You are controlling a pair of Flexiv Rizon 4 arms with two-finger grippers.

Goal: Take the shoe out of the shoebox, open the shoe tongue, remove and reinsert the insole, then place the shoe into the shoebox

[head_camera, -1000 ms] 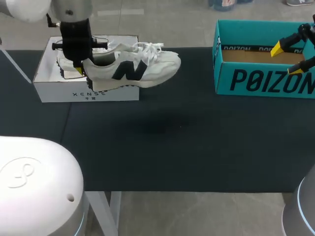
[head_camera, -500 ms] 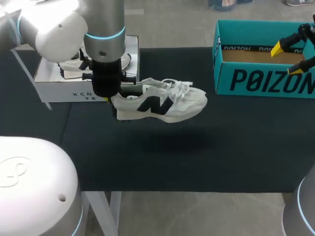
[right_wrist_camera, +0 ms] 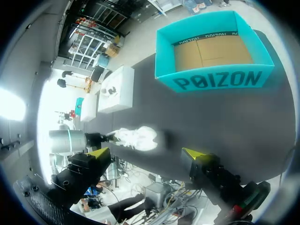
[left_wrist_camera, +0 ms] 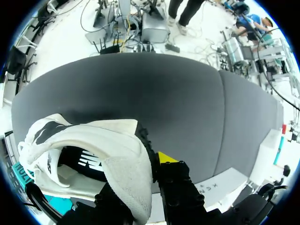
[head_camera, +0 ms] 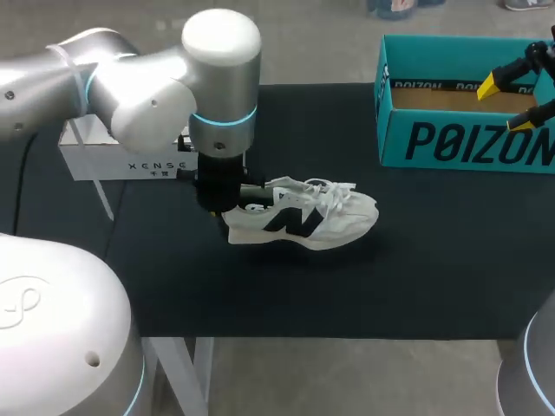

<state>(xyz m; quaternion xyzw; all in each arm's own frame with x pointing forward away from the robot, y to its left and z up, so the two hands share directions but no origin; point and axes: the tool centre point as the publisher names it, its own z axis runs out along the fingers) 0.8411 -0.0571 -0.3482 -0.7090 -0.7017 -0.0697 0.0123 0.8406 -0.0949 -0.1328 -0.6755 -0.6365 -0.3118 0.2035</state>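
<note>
**Left jaws pinching the shoe by its heel, out over the table**

The left gripper is clamping the heel of the white shoe. One yellow-tipped finger is pressing on the outside of the heel. Its partner is sitting behind the heel wall, mostly hidden. The shoe is stretching away from the jaws, toe pointing along the dark table toward the teal box's side, its laces lying loose on top. In the head view the sole is sitting at or just above the cloth, and I cannot tell whether it is touching.

The white shoebox is standing behind the left gripper, near the table's back edge, partly covered by the left arm. The shoe is well clear of it.

The right gripper is hanging above the near corner of the teal box, its jaws spread wide with nothing between them. From the right wrist view the shoe is lying far ahead of those open jaws, well apart from them, and the teal box is lying off to one side of them, showing its brown floor.
</note>
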